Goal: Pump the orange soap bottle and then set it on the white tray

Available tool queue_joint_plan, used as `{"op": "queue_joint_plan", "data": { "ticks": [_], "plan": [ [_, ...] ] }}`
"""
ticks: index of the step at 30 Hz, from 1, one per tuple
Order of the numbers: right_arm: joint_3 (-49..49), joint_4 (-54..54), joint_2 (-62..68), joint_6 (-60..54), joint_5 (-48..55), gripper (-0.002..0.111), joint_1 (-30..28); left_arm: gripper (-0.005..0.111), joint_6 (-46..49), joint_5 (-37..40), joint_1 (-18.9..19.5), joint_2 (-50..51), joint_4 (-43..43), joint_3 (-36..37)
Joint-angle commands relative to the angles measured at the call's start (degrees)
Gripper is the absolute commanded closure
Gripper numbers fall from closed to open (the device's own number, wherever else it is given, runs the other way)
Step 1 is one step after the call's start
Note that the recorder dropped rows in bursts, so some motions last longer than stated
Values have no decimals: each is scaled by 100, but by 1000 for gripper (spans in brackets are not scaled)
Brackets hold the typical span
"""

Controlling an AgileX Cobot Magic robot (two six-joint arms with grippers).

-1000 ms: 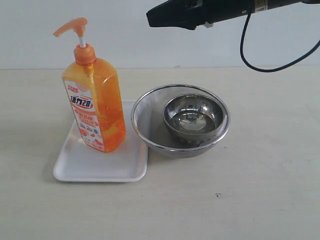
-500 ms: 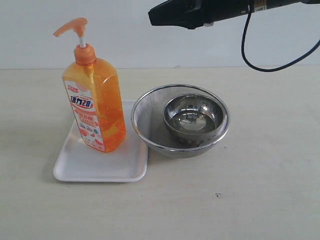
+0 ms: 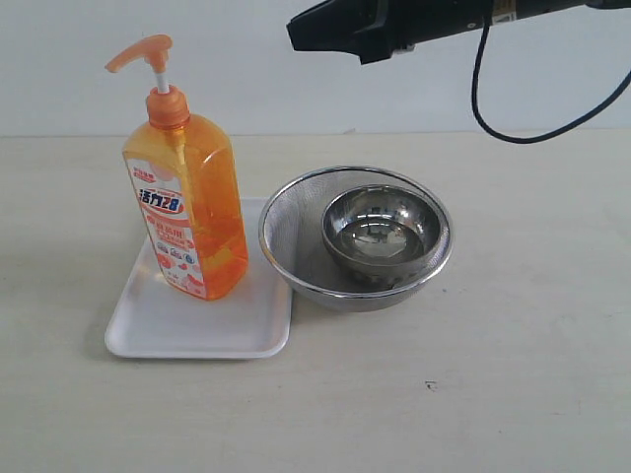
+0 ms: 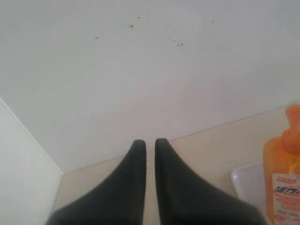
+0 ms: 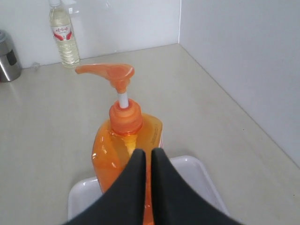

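Exterior view: bottle [image 3: 187, 212] inside tray [image 3: 197, 337] rim, strainer [image 3: 294, 241] beside.

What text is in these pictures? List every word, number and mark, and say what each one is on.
"活力28": large blue print on the white-orange label of the orange soap bottle.
Smaller print above and below it on the same label: too small to read.
Red-and-white label on the clear bottle far back in the right wrist view: too blurred to read.
No other text can be made out.
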Motion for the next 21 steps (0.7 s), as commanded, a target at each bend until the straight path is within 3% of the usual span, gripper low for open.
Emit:
{"op": "queue_joint_plan", "data": {
  "ticks": [1,9,21],
  "plan": [
    [-14,29,27,-335,-4,107,161,102,-482,-393,-17,-332,33,744],
    [-14,29,483,-477,-3,107,251,102,-1245,-1113,-17,-401,105,1868],
    [-14,29,813,-609,43,107,465,102,-3067,-2076,-17,-401,1195,3285]
  ]
}}
